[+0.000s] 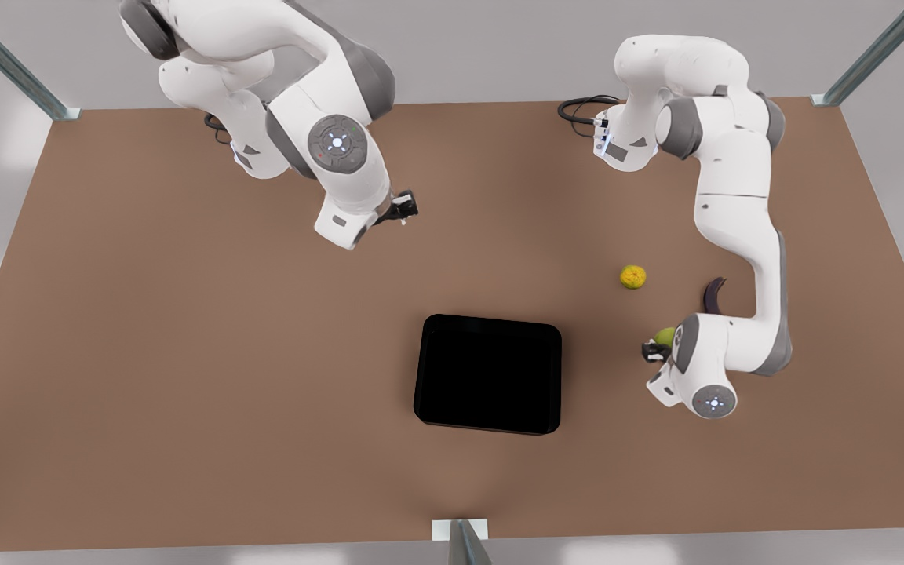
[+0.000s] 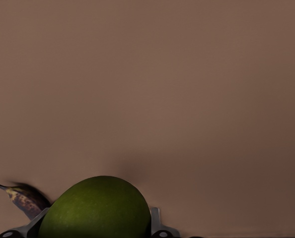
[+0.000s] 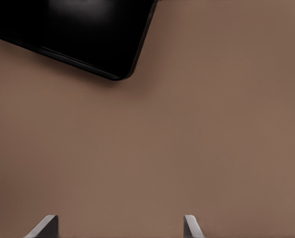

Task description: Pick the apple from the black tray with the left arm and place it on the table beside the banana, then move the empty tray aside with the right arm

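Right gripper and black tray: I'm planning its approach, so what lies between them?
Only bare table; in the front view nothing sits between the right gripper and the black tray.

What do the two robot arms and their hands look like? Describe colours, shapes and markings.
Both arms have glossy white rounded shells with grey joint bands and round grey caps with small lights. Black cables loop at their bases. The left hand and right hand are black, with pale grey fingers.

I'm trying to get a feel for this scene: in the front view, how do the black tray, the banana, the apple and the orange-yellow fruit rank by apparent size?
1. black tray
2. banana, partly hidden by the arm
3. orange-yellow fruit

The apple is mostly hidden in the left gripper, so I can't rank it.
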